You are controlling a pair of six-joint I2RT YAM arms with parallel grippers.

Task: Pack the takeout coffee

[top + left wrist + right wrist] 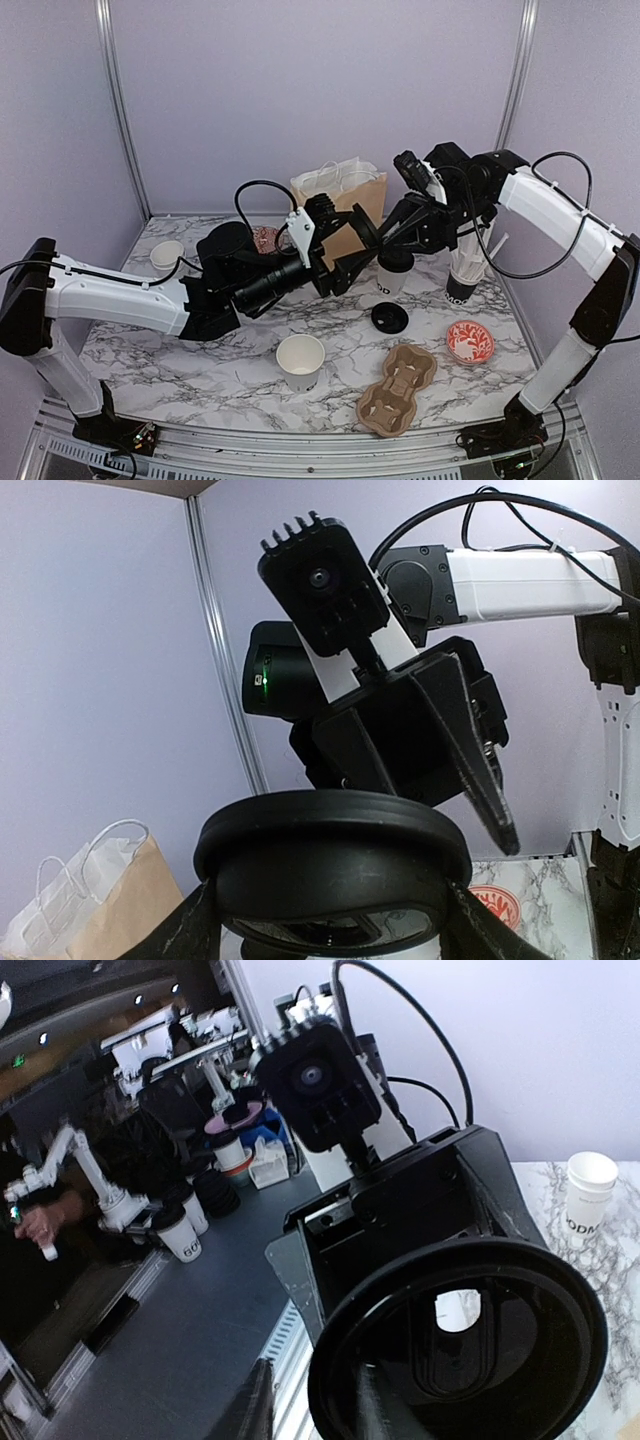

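Round black lid is up in the air before the brown paper bag (335, 187), left gripper (366, 255) and right gripper (410, 228) bracketing it, seemingly steadying; grasps indiscernible.

A round black lid (460, 1350) fills the foreground close in front of me, with the left end effector (415, 1250) right behind it. A white paper cup (590, 1185) stands unlidded on the marble tabletop (622, 1290) at right.

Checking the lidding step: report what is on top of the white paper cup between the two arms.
A round black plastic lid sits on the white tapered paper cup. It covers the mouth, so the contents cannot be seen, nor whether it is pressed fully down.
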